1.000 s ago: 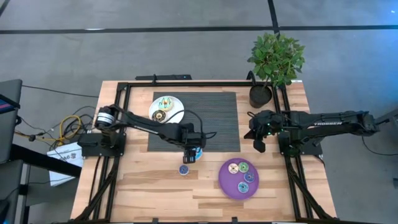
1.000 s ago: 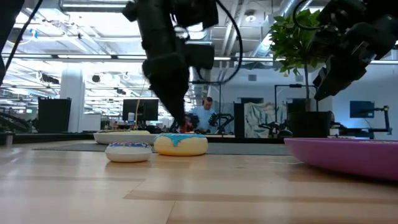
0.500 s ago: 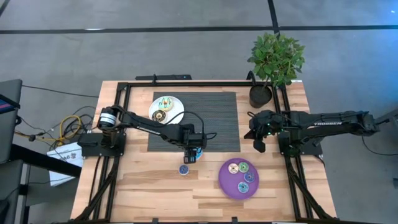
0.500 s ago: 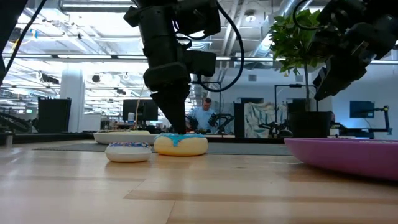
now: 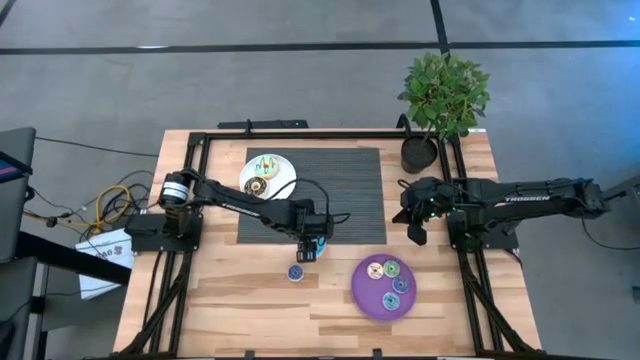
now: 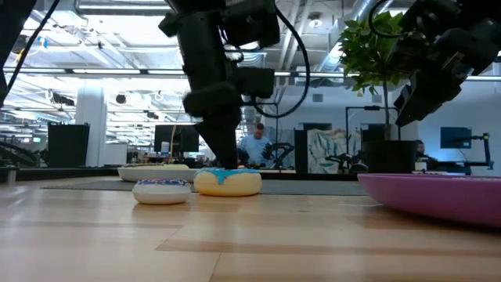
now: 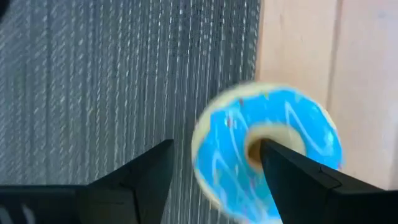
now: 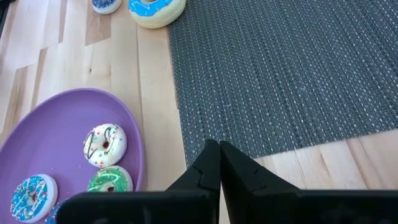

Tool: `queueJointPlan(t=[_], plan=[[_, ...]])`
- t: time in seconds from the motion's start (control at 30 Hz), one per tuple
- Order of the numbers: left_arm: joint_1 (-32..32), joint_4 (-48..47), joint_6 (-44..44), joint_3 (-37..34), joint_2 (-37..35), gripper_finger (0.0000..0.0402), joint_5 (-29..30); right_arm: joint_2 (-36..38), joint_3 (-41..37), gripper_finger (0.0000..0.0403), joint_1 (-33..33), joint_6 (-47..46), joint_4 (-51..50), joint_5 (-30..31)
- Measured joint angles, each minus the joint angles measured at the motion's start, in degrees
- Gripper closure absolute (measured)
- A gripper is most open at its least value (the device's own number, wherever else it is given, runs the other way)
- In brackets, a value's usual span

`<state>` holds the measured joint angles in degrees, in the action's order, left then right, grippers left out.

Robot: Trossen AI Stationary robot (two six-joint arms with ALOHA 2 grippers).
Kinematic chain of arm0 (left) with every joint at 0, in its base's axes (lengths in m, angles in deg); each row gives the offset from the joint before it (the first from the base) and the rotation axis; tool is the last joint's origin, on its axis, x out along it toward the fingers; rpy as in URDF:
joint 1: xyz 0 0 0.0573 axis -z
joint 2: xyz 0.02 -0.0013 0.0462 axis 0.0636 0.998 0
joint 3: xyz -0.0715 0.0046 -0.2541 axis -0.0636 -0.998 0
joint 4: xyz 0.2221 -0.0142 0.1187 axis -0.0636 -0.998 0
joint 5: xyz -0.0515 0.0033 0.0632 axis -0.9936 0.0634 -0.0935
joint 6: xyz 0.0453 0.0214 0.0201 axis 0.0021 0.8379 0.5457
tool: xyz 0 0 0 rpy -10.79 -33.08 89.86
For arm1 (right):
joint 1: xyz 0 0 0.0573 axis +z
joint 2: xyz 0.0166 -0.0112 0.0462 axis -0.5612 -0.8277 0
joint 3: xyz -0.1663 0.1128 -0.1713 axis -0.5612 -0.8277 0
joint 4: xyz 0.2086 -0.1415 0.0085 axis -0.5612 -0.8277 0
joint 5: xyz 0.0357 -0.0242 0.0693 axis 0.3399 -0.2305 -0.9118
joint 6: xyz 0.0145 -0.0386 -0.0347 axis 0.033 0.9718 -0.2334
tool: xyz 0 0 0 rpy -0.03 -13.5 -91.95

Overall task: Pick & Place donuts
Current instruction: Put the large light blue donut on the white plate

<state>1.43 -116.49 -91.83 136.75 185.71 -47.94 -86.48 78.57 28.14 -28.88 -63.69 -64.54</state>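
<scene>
Listing the donuts by place: one blue-iced donut point(image 7: 267, 152) lies at the near edge of the grey mat point(image 5: 335, 190), half on the mat and half on the wooden table point(image 5: 250, 310). A second, darker blue donut point(image 5: 296, 272) sits on bare wood just beside it, to the near left. The purple plate point(image 5: 366, 300) at near right carries four more, among them a cream one point(image 8: 105, 145) and a green one point(image 8: 110, 181). The white plate point(image 5: 284, 180) at far left holds two.

Item in hand: the blue-iced donut. The left gripper point(image 5: 309, 247) stands directly over it with fingers spread, one fingertip over the centre hole and the other just outside the rim on the mat side, so one wall of the ring lies between them. No pinch is made yet.

Handling, as judged: a small toy ring, likely light and fairly stiff, with smooth icing that may slide under a loose hold. Best purchase appears to be across one wall of the ring, hole to outer edge, as now lined up. A grip set too high on the rounded top could squeeze it out sideways.

Right gripper point(image 8: 219, 163): parked over the right side of the table near the potted plant point(image 5: 440, 100), fingers pressed together, holding nothing.
</scene>
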Motion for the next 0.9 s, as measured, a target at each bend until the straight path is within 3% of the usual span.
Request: queueJointPlan(t=[0.33, 0.77, 0.9], plan=[[0.04, 2.15, -1.67, 0.39, 4.56, 0.0168, -2.22, 0.00, 0.09, 0.0403, 0.01, -0.01, 0.18, 0.00], [0.04, 2.18, -1.83, 0.42, 4.69, 0.0169, -2.47, -0.01, 0.09, 0.0403, -0.02, 0.04, 0.17, 0.00], [0.07, 2.14, -1.85, 0.42, 4.69, 0.0188, -2.54, -0.01, 0.09, 0.0403, -0.02, 0.09, 0.17, 0.00]])
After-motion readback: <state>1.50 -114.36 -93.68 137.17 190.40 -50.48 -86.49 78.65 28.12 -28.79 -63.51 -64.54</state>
